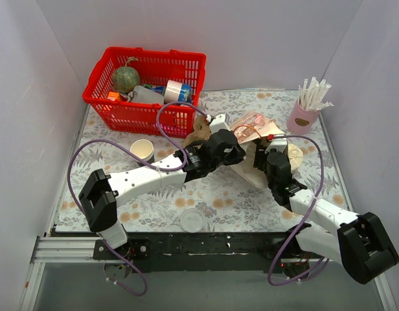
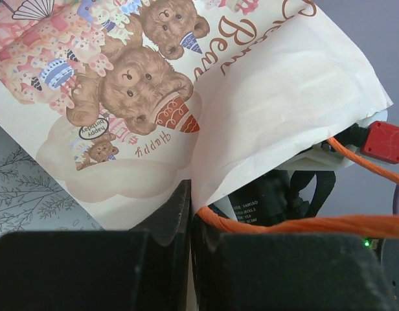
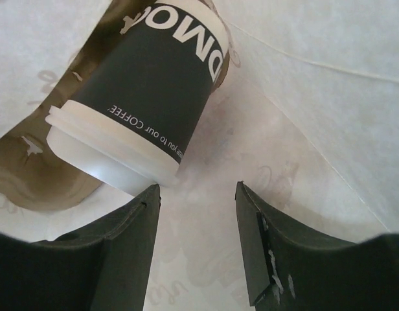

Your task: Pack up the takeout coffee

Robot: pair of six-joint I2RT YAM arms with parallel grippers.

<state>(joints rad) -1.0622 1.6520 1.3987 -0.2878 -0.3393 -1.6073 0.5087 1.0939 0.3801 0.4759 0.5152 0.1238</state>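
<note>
The takeout coffee [image 3: 148, 84] lies on its side inside a paper bag [image 3: 303, 97]. Its dark band and white lid [image 3: 109, 159] face my right gripper [image 3: 196, 188]. That gripper is open inside the bag with nothing between its fingers. Its left fingertip [image 3: 148, 194] sits right at the lid's rim. My left gripper [image 2: 190, 188] is shut on the edge of the bear-printed bag [image 2: 135, 97] and holds the mouth up. From above, both wrists meet at the bag [image 1: 251, 123] mid-table, and the cup is hidden there.
A red basket [image 1: 148, 84] of groceries stands at the back left. A plain cream cup [image 1: 142, 150] sits left of centre and a loose white lid [image 1: 192, 220] near the front edge. A pink holder of white sticks [image 1: 303, 116] stands back right. The bag's orange cord handle crosses the left wrist view.
</note>
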